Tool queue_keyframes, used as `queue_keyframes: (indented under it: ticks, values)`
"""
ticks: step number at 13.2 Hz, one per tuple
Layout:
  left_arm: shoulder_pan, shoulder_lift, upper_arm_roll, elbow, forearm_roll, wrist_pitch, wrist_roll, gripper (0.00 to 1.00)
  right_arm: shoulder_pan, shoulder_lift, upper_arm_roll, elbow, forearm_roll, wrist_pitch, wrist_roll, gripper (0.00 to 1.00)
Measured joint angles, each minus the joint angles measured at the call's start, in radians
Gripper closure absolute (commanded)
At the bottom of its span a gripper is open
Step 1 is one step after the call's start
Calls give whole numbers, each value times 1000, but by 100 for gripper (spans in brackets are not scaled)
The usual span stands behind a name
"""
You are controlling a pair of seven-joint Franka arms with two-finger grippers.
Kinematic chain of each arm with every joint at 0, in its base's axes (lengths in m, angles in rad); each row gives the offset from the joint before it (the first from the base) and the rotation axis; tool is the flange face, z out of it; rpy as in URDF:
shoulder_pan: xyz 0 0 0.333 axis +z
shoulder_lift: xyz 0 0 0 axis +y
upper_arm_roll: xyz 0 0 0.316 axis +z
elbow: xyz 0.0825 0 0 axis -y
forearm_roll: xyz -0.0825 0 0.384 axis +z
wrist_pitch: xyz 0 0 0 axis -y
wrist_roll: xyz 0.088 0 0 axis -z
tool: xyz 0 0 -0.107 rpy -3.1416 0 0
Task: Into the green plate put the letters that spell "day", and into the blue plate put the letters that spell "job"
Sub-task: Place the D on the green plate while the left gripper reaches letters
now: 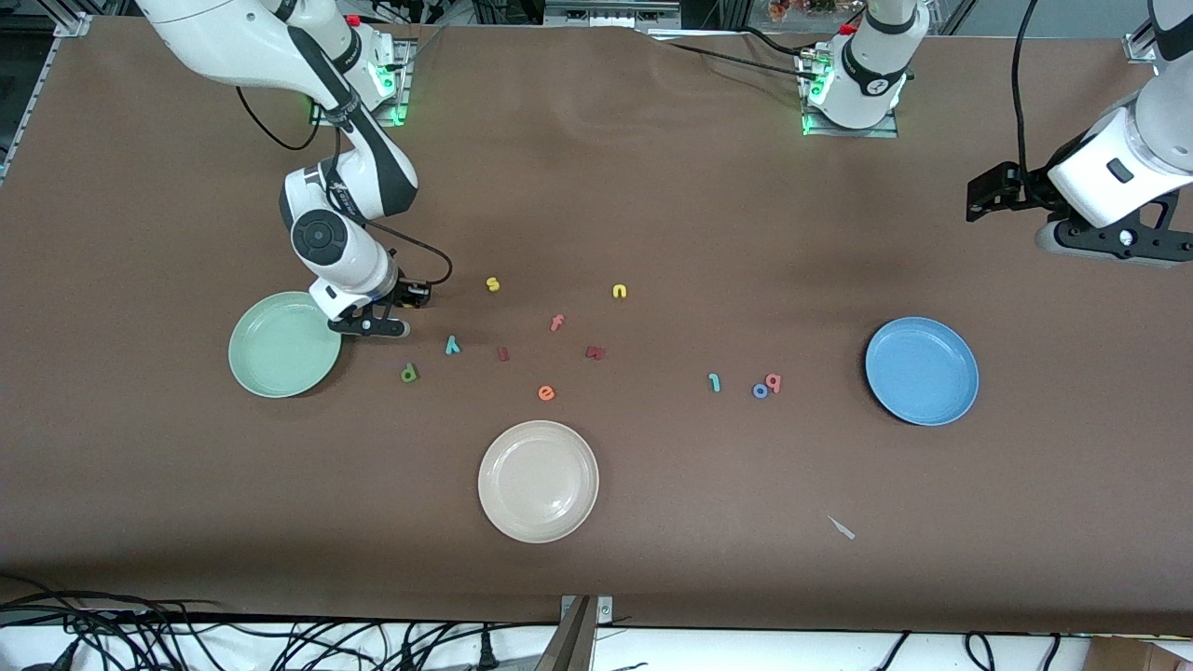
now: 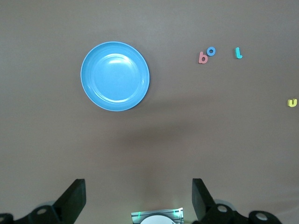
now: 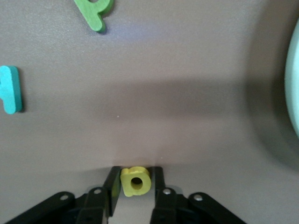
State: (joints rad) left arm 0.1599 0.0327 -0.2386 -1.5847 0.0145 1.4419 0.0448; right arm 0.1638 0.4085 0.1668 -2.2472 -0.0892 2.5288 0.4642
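Note:
My right gripper (image 1: pixel 377 326) (image 3: pixel 136 184) is low by the rim of the green plate (image 1: pixel 280 359) (image 3: pixel 294 93), closing on the yellow "a" (image 3: pixel 136 181). The teal "y" (image 1: pixel 452 345) (image 3: pixel 10 88) and dark green "d" (image 1: pixel 409 374) (image 3: pixel 95 11) lie close by on the table. The teal "j" (image 1: pixel 714 381) (image 2: pixel 238 53), blue "o" (image 1: pixel 760 390) (image 2: pixel 211 51) and pinkish "b" (image 1: pixel 773 381) (image 2: pixel 202 58) lie together near the blue plate (image 1: pixel 923 371) (image 2: pixel 115 76). My left gripper (image 1: pixel 993 191) (image 2: pixel 138 196) waits high and open, with nothing in it, at the left arm's end of the table.
A cream-white plate (image 1: pixel 538 480) sits nearest the front camera. Loose letters lie mid-table: yellow "s" (image 1: pixel 493 284), yellow "u" (image 1: pixel 619 292) (image 2: pixel 292 102), pink "f" (image 1: pixel 556 322), two dark red letters (image 1: pixel 502 353) (image 1: pixel 596 352), orange "e" (image 1: pixel 546 393). A small pale scrap (image 1: pixel 842 527) lies on the cloth.

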Motion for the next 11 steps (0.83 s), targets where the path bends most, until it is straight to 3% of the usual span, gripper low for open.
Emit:
queue_keyframes:
  ticks: [9,11]
  values:
    - [-9,10,-12,33,-49,19,1,0,0,-1,0,13,0,-7,0,80]
    - [-10,24,-12,33,-51,43,1,0,0,-2,-1,69,-1,-99,0,80]
